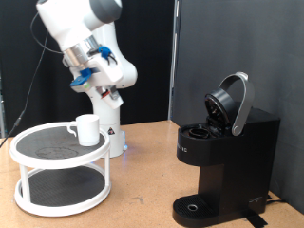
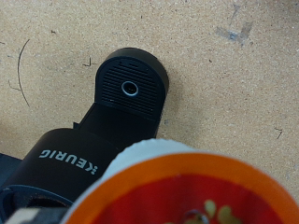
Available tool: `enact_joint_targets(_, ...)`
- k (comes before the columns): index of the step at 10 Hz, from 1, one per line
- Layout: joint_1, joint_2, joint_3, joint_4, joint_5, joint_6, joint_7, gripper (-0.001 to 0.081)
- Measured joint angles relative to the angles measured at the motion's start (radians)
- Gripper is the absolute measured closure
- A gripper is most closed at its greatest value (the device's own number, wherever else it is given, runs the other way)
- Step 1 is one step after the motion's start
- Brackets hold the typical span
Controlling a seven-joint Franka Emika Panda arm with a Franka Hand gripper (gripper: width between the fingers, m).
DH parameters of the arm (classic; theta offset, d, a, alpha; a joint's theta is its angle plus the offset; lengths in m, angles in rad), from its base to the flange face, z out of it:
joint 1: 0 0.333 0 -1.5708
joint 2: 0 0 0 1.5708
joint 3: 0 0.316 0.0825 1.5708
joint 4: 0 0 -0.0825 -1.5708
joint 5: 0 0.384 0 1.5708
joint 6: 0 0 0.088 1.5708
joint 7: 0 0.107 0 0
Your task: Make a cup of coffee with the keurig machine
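White cup (image 1: 86, 129) upright on table — black keurig machine (image 1: 223, 161), lid open.

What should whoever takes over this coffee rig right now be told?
Gripper: its fingers show in the exterior view. A red-and-white pod fills the wrist view's foreground above the keurig machine; the gripper holds it.
Things: the cup stands on the top tier of the white table, at the exterior view's left.
Done: the lid is up.
Left: the drip tray is bare and the pod is still outside the machine.
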Motion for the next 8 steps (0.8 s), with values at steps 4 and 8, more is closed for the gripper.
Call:
enact_joint_targets(4, 0.022, 0.017, -0.005, 0.043, 0.092, -0.098, -0.009, 0.044)
enact_joint_targets(8, 0.075, 0.08, 0.038, 0.14, 0.223, -0.144, 0.096, 0.044)
